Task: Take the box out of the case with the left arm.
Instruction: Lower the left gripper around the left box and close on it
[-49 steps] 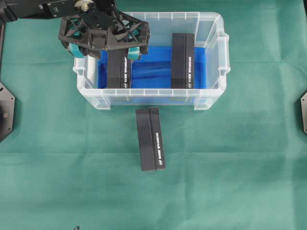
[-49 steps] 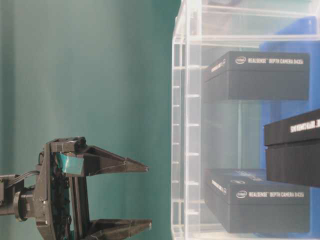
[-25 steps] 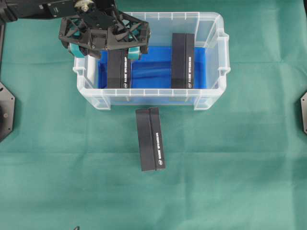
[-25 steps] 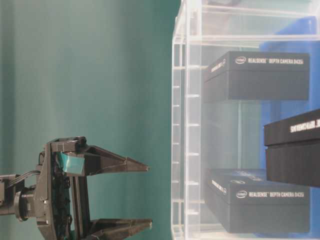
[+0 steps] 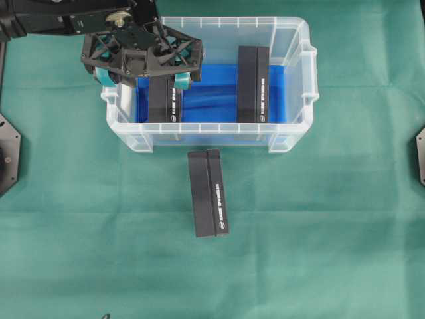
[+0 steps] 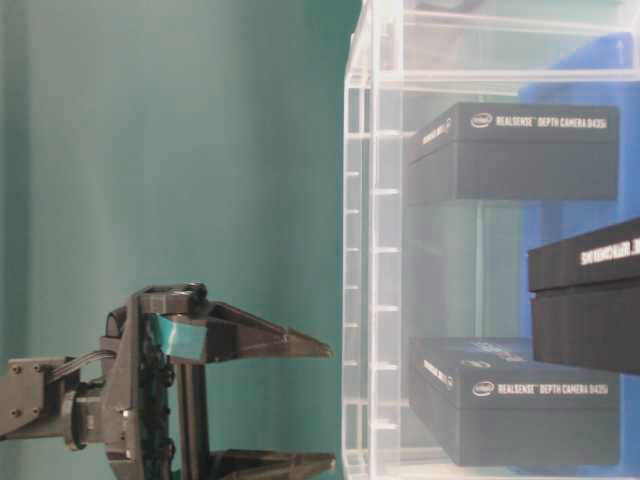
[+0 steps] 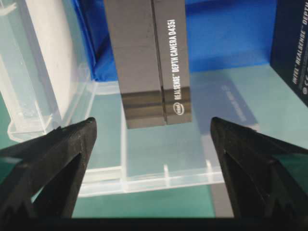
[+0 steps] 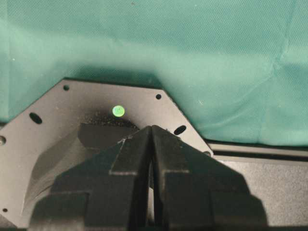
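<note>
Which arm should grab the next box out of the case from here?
Left. The left gripper hangs open over the case, fingers either side of the near box. The right gripper sits shut above its base plate, outside the overhead view, far from the case.

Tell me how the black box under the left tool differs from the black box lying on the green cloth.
The box under the left tool sits inside the clear case, on blue lining; the box on the cloth lies outside, in front of the case. The left tool hovers open over the first; nothing is near the second. The first lies straight, the second slightly tilted. Both are long, black, with white side lettering.
</note>
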You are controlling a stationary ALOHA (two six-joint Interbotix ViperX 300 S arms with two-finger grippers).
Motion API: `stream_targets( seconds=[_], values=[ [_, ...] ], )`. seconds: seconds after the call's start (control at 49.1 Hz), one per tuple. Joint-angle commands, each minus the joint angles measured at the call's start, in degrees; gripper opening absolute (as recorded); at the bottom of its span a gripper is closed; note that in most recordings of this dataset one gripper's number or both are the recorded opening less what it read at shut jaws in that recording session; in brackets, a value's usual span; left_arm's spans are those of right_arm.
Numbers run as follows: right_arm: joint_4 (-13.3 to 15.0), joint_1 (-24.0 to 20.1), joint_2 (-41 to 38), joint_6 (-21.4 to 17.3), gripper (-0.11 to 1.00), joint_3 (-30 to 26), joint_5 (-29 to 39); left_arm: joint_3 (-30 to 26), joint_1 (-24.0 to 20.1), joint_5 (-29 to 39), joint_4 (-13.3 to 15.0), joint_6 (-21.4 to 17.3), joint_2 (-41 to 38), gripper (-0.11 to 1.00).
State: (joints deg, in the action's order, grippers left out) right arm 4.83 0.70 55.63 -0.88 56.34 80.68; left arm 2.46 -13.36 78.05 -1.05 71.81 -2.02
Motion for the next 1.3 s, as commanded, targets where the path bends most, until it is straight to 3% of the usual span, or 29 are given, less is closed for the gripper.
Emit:
stream_targets(
  seconds=[0.0, 0.631, 1.283],
  values=[
    [0.0, 0.1, -0.2, -0.2, -0.01, -1.5, 0.1, 0.2, 0.1, -1.4, -0.2, 0.1, 1.8, 0.93],
    [0.0, 0.1, -0.2, -0.2, -0.01, -1.5, 0.1, 9.0, -0.5, -14.1, -1.4, 0.2, -1.7, 0.93],
    [-0.1, 0.1, -0.2, -0.2, -0.01, -1.5, 0.1, 9.8, -1.7, -18.3, -3.4, 0.3, -5.4, 0.93]
  ],
)
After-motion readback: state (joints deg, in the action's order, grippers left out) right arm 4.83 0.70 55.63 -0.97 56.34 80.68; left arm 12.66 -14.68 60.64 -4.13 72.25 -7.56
